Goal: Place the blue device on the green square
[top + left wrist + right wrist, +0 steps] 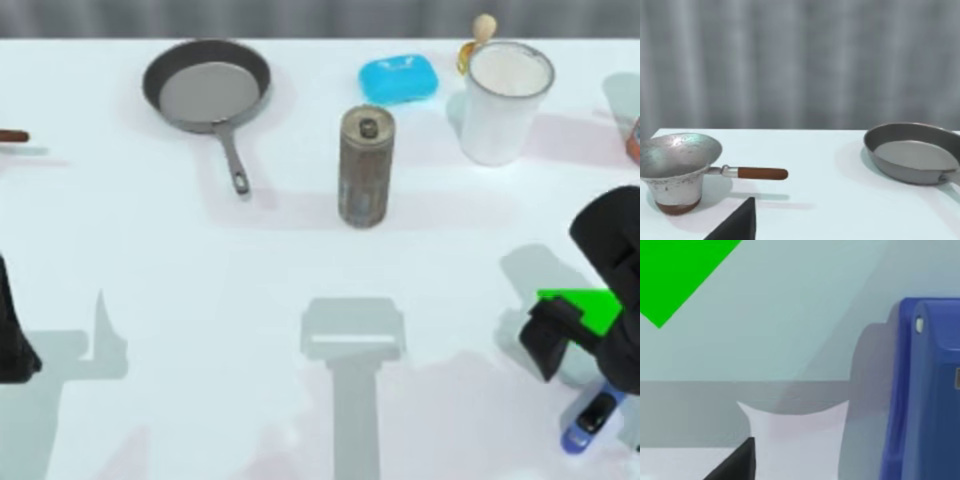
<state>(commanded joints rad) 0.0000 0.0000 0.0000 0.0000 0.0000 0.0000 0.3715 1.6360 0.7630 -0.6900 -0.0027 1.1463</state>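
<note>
The blue device (pixel 590 420) lies flat on the table near the front right corner, royal blue with a black centre panel. The green square (pixel 585 308) sits just behind it, partly covered by my right arm. My right gripper (pixel 548 350) hovers low between the two, left of the device, open and holding nothing. In the right wrist view the blue device (pixel 925 400) fills one side and a corner of the green square (pixel 675 270) shows farther off; one dark fingertip (pixel 746 457) is visible. My left gripper (pixel 15 350) is parked at the left edge, open.
Along the back stand a grey frying pan (pixel 207 90), a metal can (pixel 365 165), a cyan soap-like block (pixel 398 78) and a white cup (pixel 507 100). A metal saucepan (pixel 677 170) with a wooden handle sits at the far left.
</note>
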